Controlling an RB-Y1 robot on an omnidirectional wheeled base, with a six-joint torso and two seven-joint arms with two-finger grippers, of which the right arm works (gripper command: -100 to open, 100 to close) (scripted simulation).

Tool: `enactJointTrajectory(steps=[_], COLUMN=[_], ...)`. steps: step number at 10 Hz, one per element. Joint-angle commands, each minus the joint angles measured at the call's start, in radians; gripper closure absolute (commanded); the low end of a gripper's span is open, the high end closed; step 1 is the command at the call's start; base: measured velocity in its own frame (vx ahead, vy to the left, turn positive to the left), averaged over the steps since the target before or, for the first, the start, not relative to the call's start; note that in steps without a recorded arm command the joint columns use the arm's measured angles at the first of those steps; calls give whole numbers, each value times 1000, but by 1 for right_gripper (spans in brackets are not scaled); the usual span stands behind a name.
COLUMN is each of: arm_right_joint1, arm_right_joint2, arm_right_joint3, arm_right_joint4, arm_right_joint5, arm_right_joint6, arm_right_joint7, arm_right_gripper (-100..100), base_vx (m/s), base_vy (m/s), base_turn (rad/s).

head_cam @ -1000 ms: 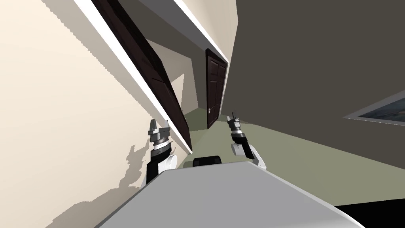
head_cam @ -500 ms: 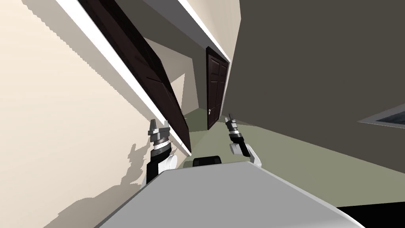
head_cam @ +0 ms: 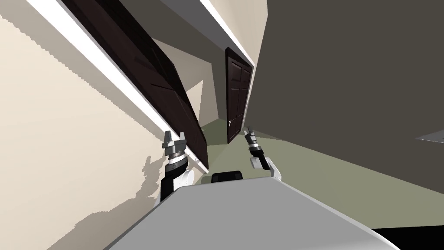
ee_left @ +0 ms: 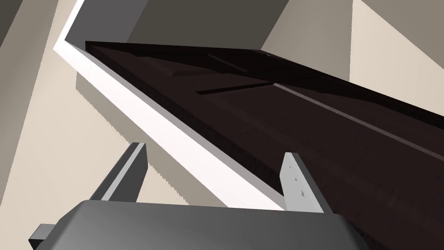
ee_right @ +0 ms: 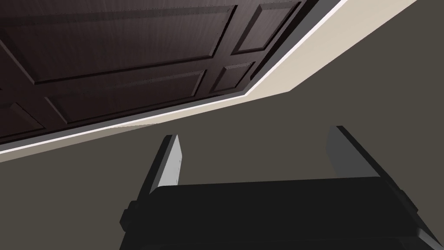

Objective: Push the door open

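One near door (head_cam: 170, 92), one far door (head_cam: 236, 100)

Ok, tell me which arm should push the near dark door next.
Left. The left jaws, open, sit right at the near door and its white frame, with the dark panel just ahead. The right jaws, open, hang over the green floor, apart from that door, facing the far door.

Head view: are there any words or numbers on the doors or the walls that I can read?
There are none to read.
The near dark door, the far dark door and the cream wall are plain.
The left end effector and the right end effector carry no label.
The frame at the picture's edge shows too little to tell.
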Motion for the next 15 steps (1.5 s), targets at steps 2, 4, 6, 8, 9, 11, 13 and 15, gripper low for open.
enactJointTrajectory(steps=[2,4,6,8,9,11,13,15], arm_right_joint1=[-24,-43,-63,-83,-93,-114,-134,-155], arm_right_joint2=[-8,-13,-17,-21,-23,-26,-28,-31], arm_right_joint3=[8,15,22,29,33,40,48,55], arm_right_joint4=[66,115,167,218,244,296,349,402], arm_right_joint5=[11,20,29,38,43,53,62,72], arm_right_joint6=[-23,-37,-52,-67,-75,-91,-106,-122], arm_right_joint7=[-11,-18,-26,-34,-38,-46,-54,-62], arm_right_gripper=[-100,-100,-100,-100,-100,-100,-100,-100], base_vx=[93,82,94,80,89,94,95,94], base_vy=[-74,-86,-93,-73,-87,-93,-89,-85], base_turn=[47,47,58,52,47,54,51,58])
